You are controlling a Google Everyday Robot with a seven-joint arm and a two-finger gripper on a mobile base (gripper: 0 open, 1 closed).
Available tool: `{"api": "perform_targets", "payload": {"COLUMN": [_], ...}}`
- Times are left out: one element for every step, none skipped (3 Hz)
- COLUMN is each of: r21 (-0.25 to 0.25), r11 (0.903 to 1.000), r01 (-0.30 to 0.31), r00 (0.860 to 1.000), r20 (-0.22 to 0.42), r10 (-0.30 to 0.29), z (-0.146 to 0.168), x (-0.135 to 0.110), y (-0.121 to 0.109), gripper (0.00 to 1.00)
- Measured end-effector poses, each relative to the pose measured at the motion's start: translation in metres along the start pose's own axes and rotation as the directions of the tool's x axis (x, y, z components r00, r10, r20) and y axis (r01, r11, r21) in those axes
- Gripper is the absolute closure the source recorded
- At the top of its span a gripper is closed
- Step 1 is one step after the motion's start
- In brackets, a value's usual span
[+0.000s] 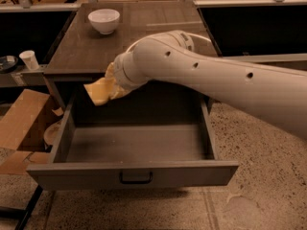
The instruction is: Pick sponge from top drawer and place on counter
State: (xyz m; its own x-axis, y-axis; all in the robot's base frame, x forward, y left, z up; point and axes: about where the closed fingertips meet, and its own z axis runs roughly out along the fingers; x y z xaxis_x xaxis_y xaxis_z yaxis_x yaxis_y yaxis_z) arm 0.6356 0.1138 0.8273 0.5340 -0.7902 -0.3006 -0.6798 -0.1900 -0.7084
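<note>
The yellow sponge (97, 93) hangs in my gripper (112, 85), which is shut on it. It is held above the back left part of the open top drawer (134, 172), just below the front edge of the counter (81, 51). The drawer is pulled fully out, its inside is bare, and its dark pull handle (135, 178) sits at the front centre. My white arm (216, 85) reaches in from the right and hides the counter's front right part.
A white bowl (104, 20) stands at the back left of the counter. A paper cup (29, 59) sits on a shelf to the left. A cardboard box (24, 121) lies on the floor left of the drawer. Speckled floor (259, 176) lies to the right.
</note>
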Motion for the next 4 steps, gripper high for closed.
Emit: {"api": "perform_targets", "payload": {"r21": [0.057, 0.1, 0.126, 0.142], "r11": [0.9983, 0.9949, 0.9918, 0.9861], "r01": [0.01, 0.015, -0.024, -0.086], "r00": [1.0, 1.0, 0.999, 0.996], "r20": [-0.011, -0.019, -0.019, -0.015], "r10": [-0.009, -0.013, 0.026, 0.089], "z": [0.008, 0.012, 0.021, 0.031], "x": [0.014, 0.02, 0.034, 0.051], "y": [-0.058, -0.099, -0.125, -0.144], "gripper": [1.0, 1.0, 1.0, 0.81]}}
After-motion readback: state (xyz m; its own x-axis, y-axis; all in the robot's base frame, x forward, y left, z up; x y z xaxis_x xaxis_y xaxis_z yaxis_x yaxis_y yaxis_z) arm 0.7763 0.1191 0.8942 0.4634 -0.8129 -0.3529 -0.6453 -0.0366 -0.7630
